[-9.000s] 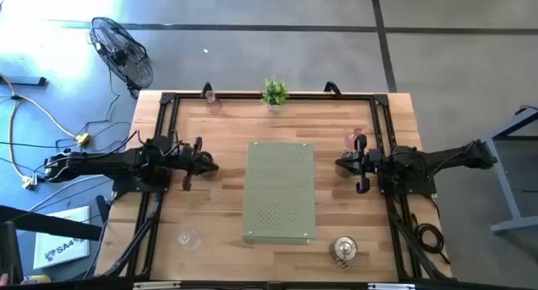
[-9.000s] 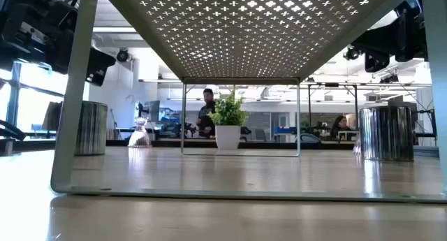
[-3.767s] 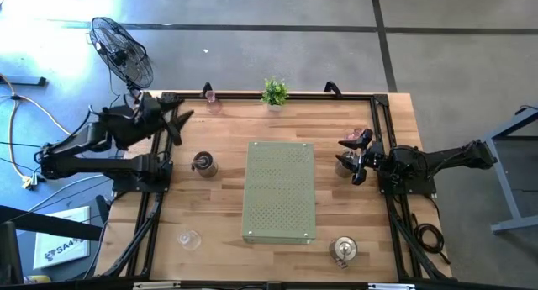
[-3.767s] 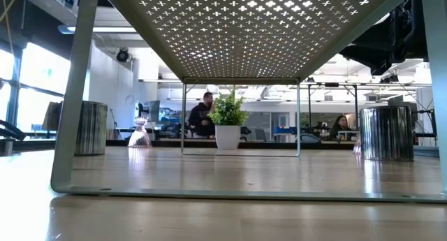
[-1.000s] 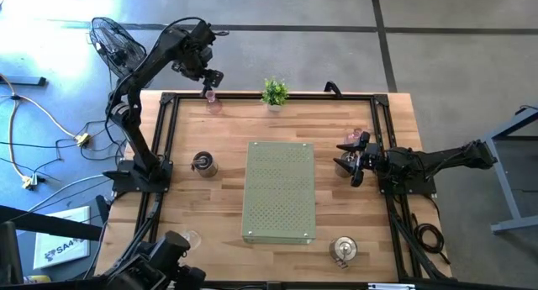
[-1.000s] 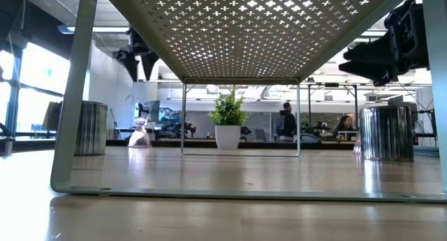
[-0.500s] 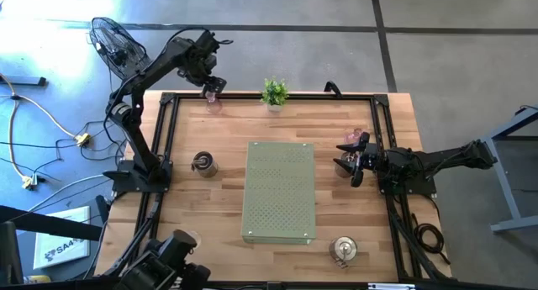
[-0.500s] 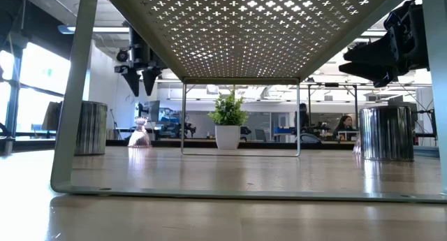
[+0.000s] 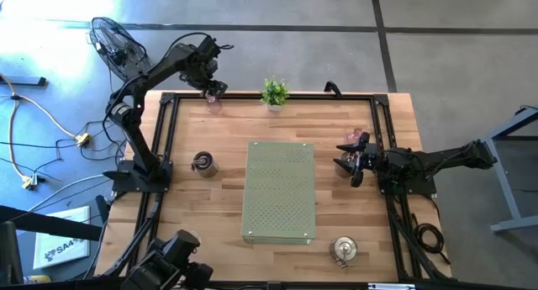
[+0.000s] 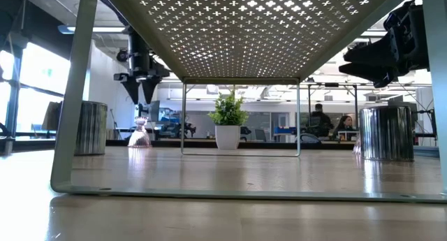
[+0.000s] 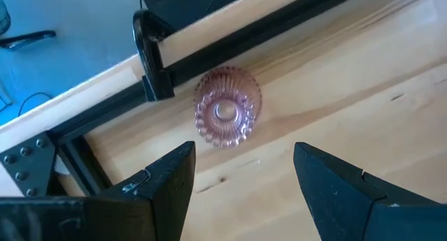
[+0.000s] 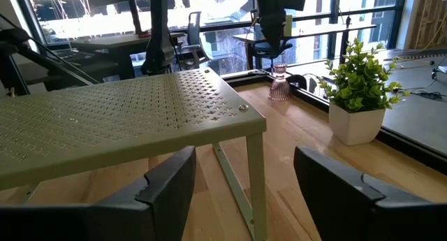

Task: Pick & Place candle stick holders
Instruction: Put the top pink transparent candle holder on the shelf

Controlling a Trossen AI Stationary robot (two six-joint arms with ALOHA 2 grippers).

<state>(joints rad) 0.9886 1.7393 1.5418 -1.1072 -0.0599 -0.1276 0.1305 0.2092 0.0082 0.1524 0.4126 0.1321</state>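
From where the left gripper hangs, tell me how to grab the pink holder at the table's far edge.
Come straight down on the pink holder and close on its ribbed round wall, one finger each side. It stands upright, and the open left gripper already hangs above it; a black clamp crowds the rail side.

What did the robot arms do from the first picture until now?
The left gripper started closed beside the green rack, then swung out to hover, open, above the pink glass holder at the table's far edge. The right gripper shifted only slightly beside the rack.
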